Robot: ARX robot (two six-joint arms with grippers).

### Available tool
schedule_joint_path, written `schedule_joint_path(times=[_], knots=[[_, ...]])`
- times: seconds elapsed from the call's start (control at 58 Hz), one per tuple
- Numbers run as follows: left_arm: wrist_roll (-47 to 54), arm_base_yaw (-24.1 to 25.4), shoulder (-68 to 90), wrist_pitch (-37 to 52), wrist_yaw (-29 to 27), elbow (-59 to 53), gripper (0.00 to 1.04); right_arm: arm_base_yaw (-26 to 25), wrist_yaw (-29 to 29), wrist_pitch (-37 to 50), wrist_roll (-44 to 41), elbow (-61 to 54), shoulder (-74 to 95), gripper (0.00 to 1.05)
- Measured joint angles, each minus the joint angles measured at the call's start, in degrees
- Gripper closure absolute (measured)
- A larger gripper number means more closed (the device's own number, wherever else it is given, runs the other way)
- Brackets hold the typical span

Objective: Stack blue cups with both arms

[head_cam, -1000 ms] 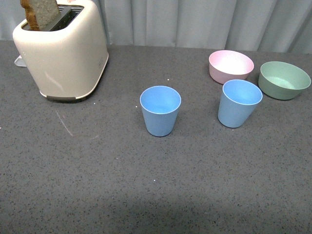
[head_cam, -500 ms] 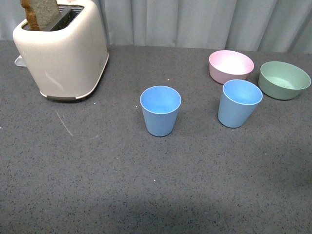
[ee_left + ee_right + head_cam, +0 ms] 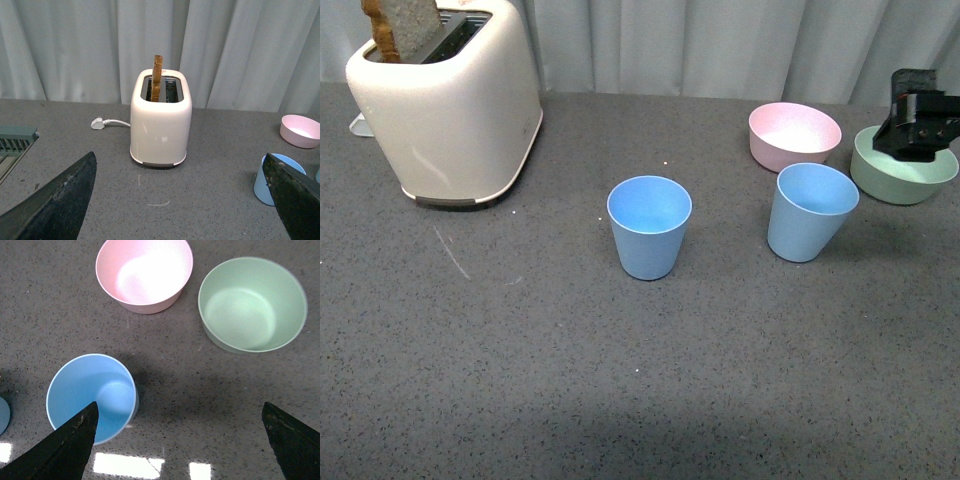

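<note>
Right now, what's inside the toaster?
One bread slice stands in one slot of the toaster; its lower part is hidden inside. The other slot shows no bread.

right arm (image 3: 920,125): cut by frame edge | green bowl (image 3: 900,187): partly behind it | bread slice (image 3: 408,25): top cropped

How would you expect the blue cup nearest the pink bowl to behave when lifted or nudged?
The blue cup looks thin-walled and empty, so probably light yet stiff. Its base is narrower than its rim, so a high push may tip it; tipped, it would likely roll in a curve.
</note>
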Motion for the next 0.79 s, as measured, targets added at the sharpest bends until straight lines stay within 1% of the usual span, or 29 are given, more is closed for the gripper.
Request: schedule_joint_path(times=[0.121,0.379,0.431,0.483,0.569,0.638,0.707,0.793], knots=[[0.0,0.0,0.0,0.0,0.0,0.0,0.07,1.0,0.1,-4.1,3.0,5.1,6.1,0.10],[0.0,0.0,0.0,0.0,0.0,0.0,0.07,2.0,0.2,-8.9,7.3,10.4,12.8,0.10],[0.0,0.0,0.0,0.0,0.0,0.0,0.07,2.1,0.3,-9.5,7.7,11.0,13.4,0.14],[0.0,0.0,0.0,0.0,0.0,0.0,0.07,2.2,0.8,-10.1,8.0,11.8,14.2,0.23],[0.0,0.0,0.0,0.0,0.0,0.0,0.07,2.3,0.6,-10.4,8.5,12.3,14.9,0.33],[0.0,0.0,0.0,0.0,0.0,0.0,0.07,2.4,0.6,-10.8,8.8,12.9,15.3,0.44],[0.0,0.0,0.0,0.0,0.0,0.0,0.07,2.5,0.6,-11.5,9.1,13.4,15.7,0.58],[0.0,0.0,0.0,0.0,0.0,0.0,0.07,2.5,0.5,-11.8,9.5,13.8,15.9,0.69]])
